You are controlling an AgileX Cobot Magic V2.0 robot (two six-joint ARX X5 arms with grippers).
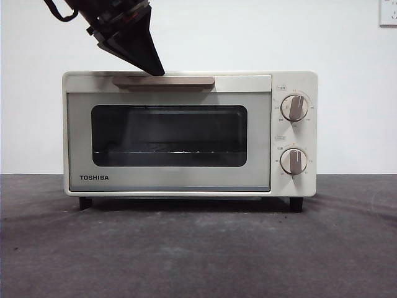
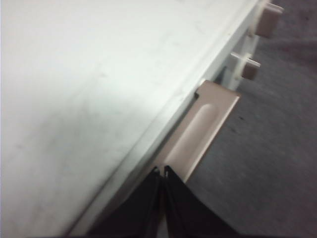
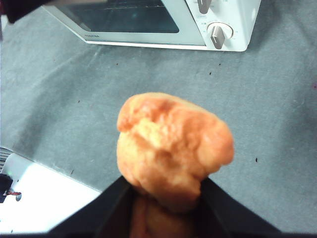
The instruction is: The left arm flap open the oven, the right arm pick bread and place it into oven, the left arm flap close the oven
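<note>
Grey felt-like tabletop (image 1: 198,248): left claw (image 2: 162,171) pressed together at oven (image 1: 186,133) handle (image 1: 164,81); right claw (image 3: 166,193) pinching lumpy bread (image 3: 171,146).

Left gripper (image 1: 155,69): matte black wedge tapering to a thin tip, ridged faces, bulkier black housing behind it at 11 o'clock, black cable loop (image 1: 61,12) off that. Right gripper (image 3: 166,198): two flat black jaws, plain, no markings or screws visible.

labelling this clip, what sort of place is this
Probably a lab test bench, not a kitchen: a toaster oven alone on a grey mat before a bare white wall, with the left gripper at its handle.
</note>
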